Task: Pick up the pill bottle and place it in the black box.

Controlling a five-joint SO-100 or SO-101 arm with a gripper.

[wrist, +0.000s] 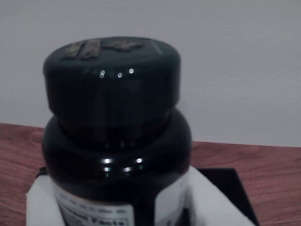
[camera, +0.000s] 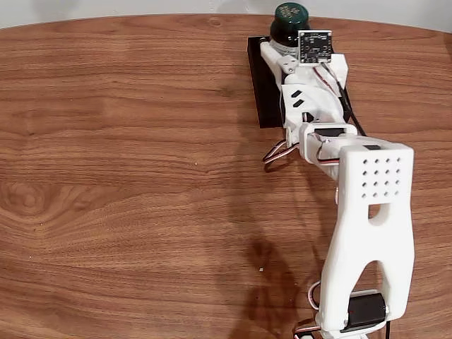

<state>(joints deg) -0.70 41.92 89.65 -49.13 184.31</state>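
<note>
Pinching the pill bottle (camera: pixel 289 21) between its white fingers (wrist: pixel 40 202), the gripper (camera: pixel 284 44) holds it over the black box (camera: pixel 263 85) at the far edge of the table (camera: pixel 127 176). Smooth wood stretches wide and free to the left in the fixed view. The bottle's glass is glossy, its lid round.

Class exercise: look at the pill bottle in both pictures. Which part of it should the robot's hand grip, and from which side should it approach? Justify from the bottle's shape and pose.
Grip the pill bottle on its straight labelled body, below the shoulder, coming level from the side. It stands upright, and the lid is wider than the neck, so side pads probably seat best lower down. The hand already holds it so, white fingers flanking the label, over the black box.
</note>
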